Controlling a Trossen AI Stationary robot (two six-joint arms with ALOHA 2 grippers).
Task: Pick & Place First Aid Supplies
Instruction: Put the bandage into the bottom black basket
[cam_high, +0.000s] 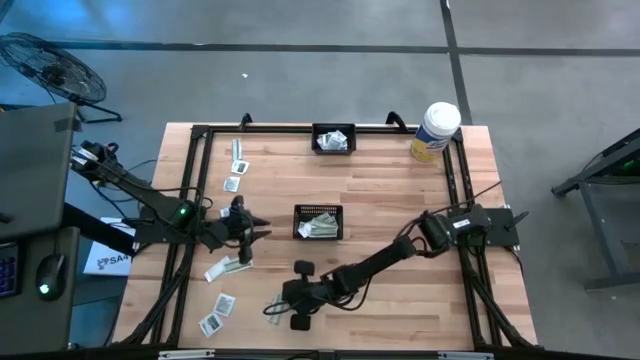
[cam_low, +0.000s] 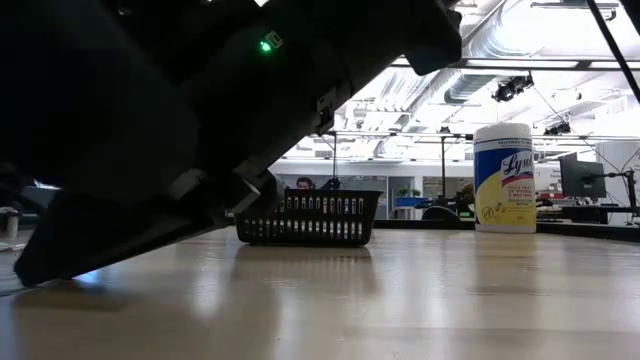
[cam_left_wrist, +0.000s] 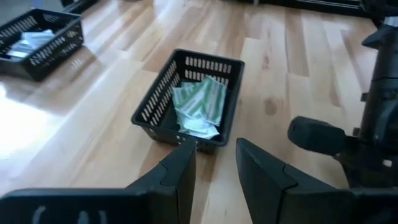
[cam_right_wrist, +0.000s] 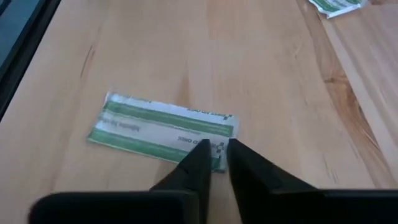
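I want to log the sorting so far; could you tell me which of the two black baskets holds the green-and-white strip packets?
The basket at mid-table, ahead of the left gripper, holds them; the basket at the far edge holds white packets.

The table (cam_high: 400, 200) is pale wooden planks with a smooth, slightly shiny finish. The strip packet (cam_right_wrist: 163, 130) looks like matt paper, green and white. The basket (cam_left_wrist: 163, 99) is black plastic mesh. The canister (cam_low: 503, 178) has a glossy printed label.
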